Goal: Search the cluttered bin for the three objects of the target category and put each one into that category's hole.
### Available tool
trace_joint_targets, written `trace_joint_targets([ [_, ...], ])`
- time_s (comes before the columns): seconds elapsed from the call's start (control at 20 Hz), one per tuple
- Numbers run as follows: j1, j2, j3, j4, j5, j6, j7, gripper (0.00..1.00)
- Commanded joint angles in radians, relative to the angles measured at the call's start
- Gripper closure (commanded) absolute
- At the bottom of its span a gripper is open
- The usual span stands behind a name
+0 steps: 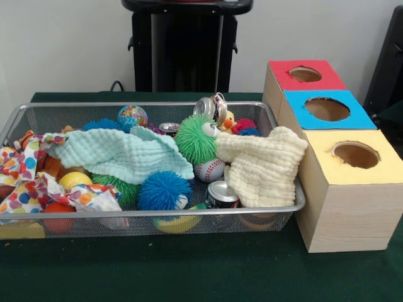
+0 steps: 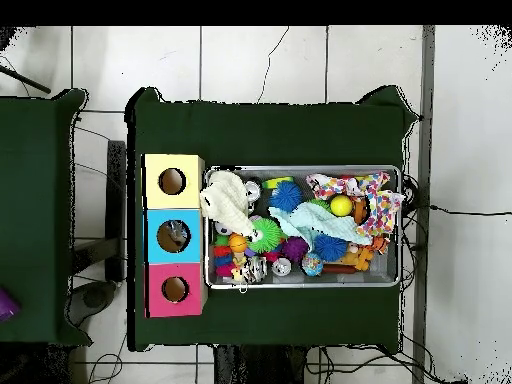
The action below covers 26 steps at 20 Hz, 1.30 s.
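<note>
No target category is shown, so the search starts blind. The silver wire-mesh bin [image 1: 19, 116] sits mid-table on the green cloth [image 1: 189, 270], crammed with spiky rubber balls, a baseball [image 1: 210, 170] and drink cans. Lift the mint muslin cloth [image 1: 119, 154] and cream muslin cloth [image 1: 261, 167] first. The wooden three-hole box [image 1: 349, 207] touches the bin's end. The gripper is out of sight; its state cannot be told.

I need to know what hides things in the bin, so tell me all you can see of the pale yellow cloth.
The pale yellow crinkled cloth looks like soft textured muslin, crumpled and draped over the wire mesh bin's end nearest the yellow-topped wooden box. It overhangs the rim, touches that box, and lies against the green spiky ball and baseball.
</note>
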Motion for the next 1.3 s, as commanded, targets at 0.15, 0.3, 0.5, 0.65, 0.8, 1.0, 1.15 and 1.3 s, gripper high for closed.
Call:
trace_joint_targets([
  [0.15,0.029,-0.010,-0.083,0.155,0.019,-0.061,0.021,1.00],
  [0.3,0.041,-0.004,-0.091,0.150,0.024,-0.064,0.028,1.00],
  [0.5,0.056,0.004,-0.094,0.148,0.030,-0.069,0.008,1.00],
  [0.65,0.068,0.010,-0.101,0.138,0.033,-0.068,0.004,1.00],
  [0.8,0.076,0.017,-0.104,0.118,0.036,-0.054,-0.012,1.00],
  [1.0,0.080,0.034,-0.100,0.102,0.044,-0.046,-0.044,1.00],
  [1.15,0.080,0.031,-0.104,0.110,0.047,-0.063,-0.039,1.00],
  [1.3,0.074,0.020,-0.105,0.129,0.069,-0.071,-0.013,1.00],
])
